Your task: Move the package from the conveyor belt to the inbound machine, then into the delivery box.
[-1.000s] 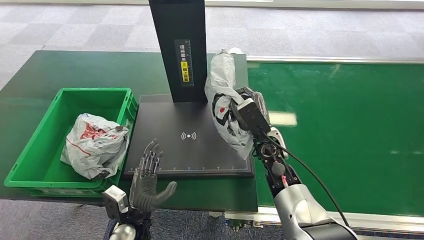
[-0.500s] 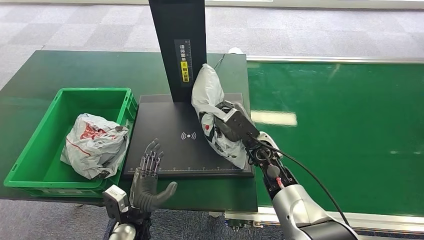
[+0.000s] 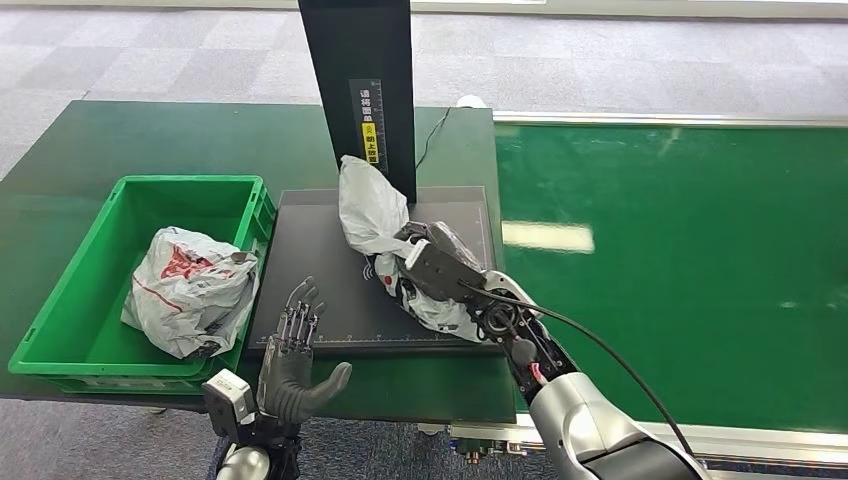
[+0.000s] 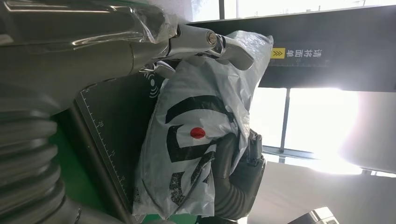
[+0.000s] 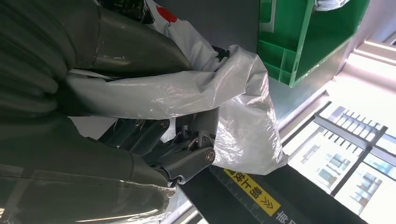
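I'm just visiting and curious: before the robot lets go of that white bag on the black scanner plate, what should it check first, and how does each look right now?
1. Right hand has a firm hold on the white plastic package: ok.
2. Package is over the inbound machine's black plate, by the wireless mark: ok.
3. Package fully resting on the plate: cannot tell; the hand hides its underside.
4. Package clear of the machine's black post: not ok; its top looks to be against the post.
5. Left hand empty, fingers apart, at the plate's near edge: ok.
6. Room in the green delivery box beside the bag already there: ok.
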Robot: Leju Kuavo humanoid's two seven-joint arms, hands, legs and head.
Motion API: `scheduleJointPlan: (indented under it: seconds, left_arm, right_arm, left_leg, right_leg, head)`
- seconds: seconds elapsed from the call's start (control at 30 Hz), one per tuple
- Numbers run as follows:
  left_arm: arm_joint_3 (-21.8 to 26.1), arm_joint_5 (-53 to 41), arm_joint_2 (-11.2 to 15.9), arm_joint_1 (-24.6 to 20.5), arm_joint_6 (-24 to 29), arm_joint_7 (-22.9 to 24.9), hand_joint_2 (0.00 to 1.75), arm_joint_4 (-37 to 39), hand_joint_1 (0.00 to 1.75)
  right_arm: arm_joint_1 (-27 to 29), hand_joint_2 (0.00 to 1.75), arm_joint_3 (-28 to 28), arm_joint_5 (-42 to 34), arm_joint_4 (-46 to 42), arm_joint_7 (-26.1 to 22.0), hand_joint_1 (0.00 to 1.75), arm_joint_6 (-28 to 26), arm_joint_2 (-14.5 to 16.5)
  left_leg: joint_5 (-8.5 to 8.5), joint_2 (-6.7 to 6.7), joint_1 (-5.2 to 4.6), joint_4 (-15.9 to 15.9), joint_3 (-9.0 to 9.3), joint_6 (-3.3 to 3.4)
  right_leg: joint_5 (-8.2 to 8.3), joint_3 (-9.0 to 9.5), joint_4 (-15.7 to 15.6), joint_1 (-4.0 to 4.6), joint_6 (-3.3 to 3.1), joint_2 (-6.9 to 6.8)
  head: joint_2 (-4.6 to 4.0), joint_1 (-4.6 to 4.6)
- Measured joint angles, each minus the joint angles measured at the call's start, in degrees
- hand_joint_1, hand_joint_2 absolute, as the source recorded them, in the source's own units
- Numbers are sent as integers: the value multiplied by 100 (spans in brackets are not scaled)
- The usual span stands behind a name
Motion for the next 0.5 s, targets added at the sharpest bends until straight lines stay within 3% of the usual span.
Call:
scheduleJointPlan:
  seconds: [0.03,0.07,0.23,0.5]
  left_arm:
    - [0,0,0,0,0,0,175,0,0]
    - [1,0,0,0,1,0,175,0,0]
    - [6,-1,2,19,16,0,175,0,0]
    - [14,-2,2,41,44,0,175,0,0]
  right_arm:
    - [0,175,18,5,3,5,24,-27,0]
    - [1,175,30,13,5,22,0,-96,2]
    - [6,175,45,-4,5,186,0,-761,15]
    - [63,175,22,-149,-27,87,0,-1023,15]
  left_leg:
    - [0,0,0,0,0,0]
    - [0,0,0,0,0,0]
    - [0,0,1,-1,1,0]
    - [0,0,1,0,1,0]
  right_leg:
    - [0,0,0,0,0,0]
    - [0,0,0,0,0,0]
    - [0,0,0,1,0,1]
    - [0,0,0,0,0,1]
  head:
    - [0,-1]
    - [0,-1]
    - [0,0]
    - [0,0]
